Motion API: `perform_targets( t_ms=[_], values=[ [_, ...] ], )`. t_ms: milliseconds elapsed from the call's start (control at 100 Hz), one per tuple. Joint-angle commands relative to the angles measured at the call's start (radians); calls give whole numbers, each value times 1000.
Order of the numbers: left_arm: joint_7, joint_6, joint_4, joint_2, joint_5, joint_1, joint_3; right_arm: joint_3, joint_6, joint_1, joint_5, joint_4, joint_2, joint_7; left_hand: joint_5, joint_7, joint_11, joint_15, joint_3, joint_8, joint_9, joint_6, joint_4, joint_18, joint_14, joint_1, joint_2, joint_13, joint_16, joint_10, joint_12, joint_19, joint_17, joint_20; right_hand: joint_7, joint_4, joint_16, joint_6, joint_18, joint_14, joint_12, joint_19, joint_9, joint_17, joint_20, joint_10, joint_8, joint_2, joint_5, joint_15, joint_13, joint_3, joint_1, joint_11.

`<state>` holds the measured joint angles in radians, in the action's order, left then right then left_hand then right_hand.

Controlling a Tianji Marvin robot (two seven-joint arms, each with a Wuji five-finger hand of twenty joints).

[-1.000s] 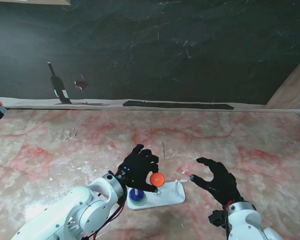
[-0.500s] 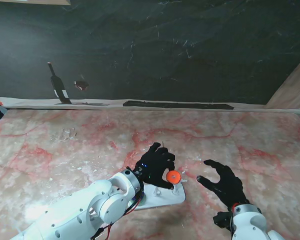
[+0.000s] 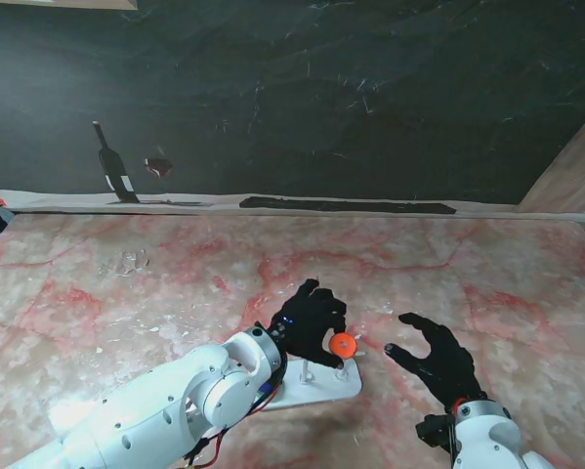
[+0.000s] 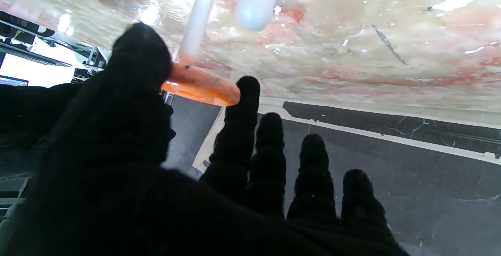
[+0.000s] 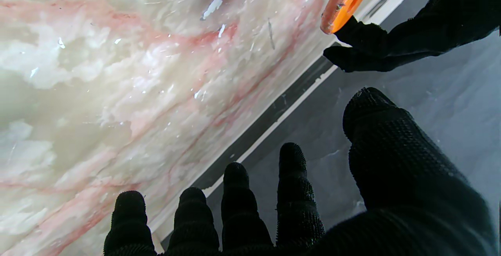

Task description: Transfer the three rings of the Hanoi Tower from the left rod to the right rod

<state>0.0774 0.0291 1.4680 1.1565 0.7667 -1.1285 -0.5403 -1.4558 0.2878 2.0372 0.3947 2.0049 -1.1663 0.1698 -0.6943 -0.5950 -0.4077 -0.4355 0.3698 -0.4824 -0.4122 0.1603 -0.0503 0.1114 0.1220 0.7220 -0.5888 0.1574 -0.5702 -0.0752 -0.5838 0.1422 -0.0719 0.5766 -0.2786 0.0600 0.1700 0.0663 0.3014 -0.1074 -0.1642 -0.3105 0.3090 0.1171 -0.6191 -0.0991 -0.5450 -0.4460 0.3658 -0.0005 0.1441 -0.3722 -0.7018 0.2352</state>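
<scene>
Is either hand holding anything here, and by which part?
The left hand pinches the small orange plastic ring by its outer rim, between thumb and forefinger. The right hand is open and holds nothing.

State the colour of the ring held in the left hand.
Orange ring; the right wrist view shows it best, pinched by the left hand.

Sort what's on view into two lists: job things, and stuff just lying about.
Job things:
- orange ring, pinched in the left hand
- white tower base with its rods
- right hand, open beside the base

Lying about:
- wine bottle and glass, far left
- dark strip along the table's far edge
</scene>
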Motion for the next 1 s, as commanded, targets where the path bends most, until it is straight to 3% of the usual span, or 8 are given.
perform_targets(
  t_ms=[0, 990],
  values=[
    [-1, -5, -5, 5, -4, 5, 2, 0, -2, 9, 0, 3, -6, 3, -25, -90, -6, -3, 76, -26, 22, -94, 56, -11, -10, 70, 71, -28, -1, -15, -6, -6, -4, 3, 10, -16, 9, 2, -19, 4, -8, 11, -35, 16, 1, 6, -1, 10, -49, -4, 15, 24, -13, 17],
    [-11, -16, -39, 12, -25, 27, 39, -5, -10, 10, -8, 0, -6, 1, -13, -83, -5, -2, 78, -30, 28, -94, 56, -14, -12, 63, 75, -33, -1, -16, -6, -10, -2, -9, 12, -17, 10, 2, -20, 5, -7, 18, -41, 14, -7, 5, -2, 9, -49, -4, 14, 22, -6, 17]
  ],
)
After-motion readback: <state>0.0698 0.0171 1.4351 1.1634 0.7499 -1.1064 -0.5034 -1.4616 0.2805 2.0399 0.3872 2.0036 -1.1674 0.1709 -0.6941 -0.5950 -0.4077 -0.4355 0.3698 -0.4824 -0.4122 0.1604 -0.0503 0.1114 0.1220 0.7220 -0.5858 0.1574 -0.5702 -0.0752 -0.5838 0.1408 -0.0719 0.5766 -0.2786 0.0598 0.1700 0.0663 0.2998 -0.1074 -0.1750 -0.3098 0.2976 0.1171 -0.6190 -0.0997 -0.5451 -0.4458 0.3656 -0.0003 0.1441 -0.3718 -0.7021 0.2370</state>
